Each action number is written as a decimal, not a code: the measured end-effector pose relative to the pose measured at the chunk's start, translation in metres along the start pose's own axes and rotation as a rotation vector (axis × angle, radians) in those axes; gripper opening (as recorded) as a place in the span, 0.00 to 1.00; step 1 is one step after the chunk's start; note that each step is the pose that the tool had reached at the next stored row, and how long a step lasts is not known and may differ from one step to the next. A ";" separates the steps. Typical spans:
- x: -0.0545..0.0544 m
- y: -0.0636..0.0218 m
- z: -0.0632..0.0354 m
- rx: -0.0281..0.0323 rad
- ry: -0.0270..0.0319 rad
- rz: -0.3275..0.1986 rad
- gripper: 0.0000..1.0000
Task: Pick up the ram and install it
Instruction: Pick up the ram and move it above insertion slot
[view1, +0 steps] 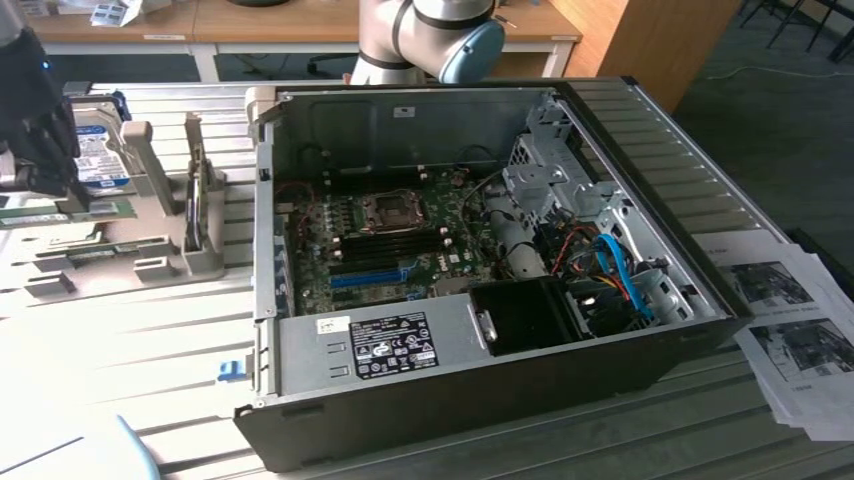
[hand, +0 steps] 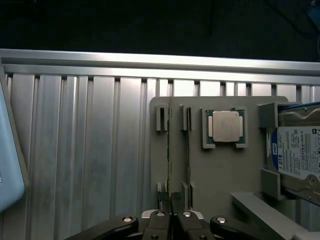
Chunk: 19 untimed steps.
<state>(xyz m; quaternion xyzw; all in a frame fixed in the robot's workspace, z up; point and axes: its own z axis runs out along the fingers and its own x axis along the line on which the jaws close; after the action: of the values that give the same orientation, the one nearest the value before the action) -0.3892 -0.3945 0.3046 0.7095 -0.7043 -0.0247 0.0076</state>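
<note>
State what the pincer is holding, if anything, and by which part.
The pincer looks shut on the ram, gripping its thin long edge near one end; the ram is held above the grey holder.

- Exterior view: hard light washes out the desk (view1: 147, 340) toward the exterior view's left, and slat detail is lost in glare.
- The case (view1: 441, 400) interior is dim, with deep shadow in its recesses.
- The sheets (view1: 787, 330) are bright and their print is soft.
- Wrist view: dim overall. The rail (hand: 150, 60) carries a bright streak, and the area beyond it is near black.
- The gripper (hand: 171, 202) is underexposed and soft. The ram (hand: 169, 150) reads as a thin dark line.
</note>
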 end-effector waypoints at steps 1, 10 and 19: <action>0.000 0.0001 -0.0018 0.0000 0.0000 0.000 0.11; -0.001 0.0010 -0.0232 0.0000 0.0000 0.000 0.11; -0.001 0.0019 -0.0436 -0.0001 0.0000 0.000 0.11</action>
<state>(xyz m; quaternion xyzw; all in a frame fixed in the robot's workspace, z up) -0.3891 -0.3945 0.3483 0.7095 -0.7043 -0.0247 0.0076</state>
